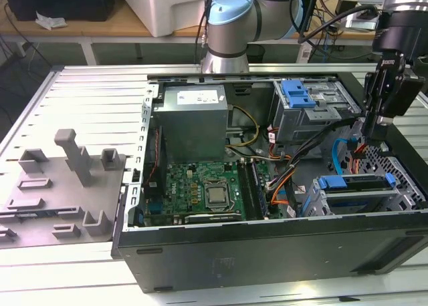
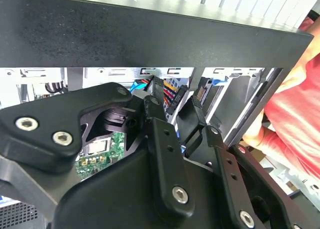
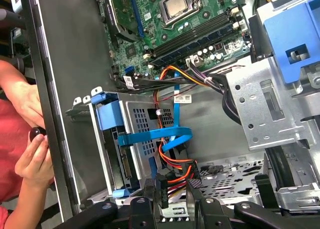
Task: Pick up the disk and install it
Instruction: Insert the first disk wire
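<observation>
Closest in, the gripper (image 3: 171,184) hangs with its jaws closed on the orange-red cables (image 3: 175,164). The disk (image 1: 354,184) sits lower right in the exterior view, its blue carrier seated in the grey cage (image 3: 145,124). Beyond the case wall (image 3: 50,139), a person's hand (image 3: 32,156) grips something small and black.

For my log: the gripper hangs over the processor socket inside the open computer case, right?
No. The exterior view shows the gripper over the cables by the lower drive cage, not the processor socket, inside the open computer case.
</observation>
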Motion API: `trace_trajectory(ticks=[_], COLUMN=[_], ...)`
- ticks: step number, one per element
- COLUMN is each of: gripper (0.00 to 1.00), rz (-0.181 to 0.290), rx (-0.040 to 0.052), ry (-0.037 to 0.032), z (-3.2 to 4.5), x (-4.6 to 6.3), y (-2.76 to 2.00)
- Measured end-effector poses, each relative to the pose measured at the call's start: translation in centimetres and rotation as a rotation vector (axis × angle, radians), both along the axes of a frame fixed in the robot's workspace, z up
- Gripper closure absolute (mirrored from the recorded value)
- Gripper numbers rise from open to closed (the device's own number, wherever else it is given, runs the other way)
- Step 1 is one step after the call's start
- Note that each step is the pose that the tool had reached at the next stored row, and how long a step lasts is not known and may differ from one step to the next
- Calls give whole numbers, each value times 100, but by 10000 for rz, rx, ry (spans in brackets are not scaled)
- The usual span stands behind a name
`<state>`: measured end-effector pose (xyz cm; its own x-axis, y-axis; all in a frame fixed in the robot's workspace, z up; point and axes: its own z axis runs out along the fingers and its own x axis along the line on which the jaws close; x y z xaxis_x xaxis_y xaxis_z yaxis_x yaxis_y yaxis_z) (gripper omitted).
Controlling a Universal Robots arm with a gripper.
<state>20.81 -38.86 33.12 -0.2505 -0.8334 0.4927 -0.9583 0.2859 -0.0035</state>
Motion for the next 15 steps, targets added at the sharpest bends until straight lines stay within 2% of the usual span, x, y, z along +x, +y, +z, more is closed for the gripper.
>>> trace_trajectory(ticks=[4,6,7,8,15], gripper=[63,76,76,84,84], rz=[-5,-7,-9,-13,-23], rx=[-4,-14,-16,-25,-36], ry=[0,1,1,1,2], z=[-4,-9,-10,-13,-17], x=[0,0,0,0,-5], y=[0,0,0,0,0])
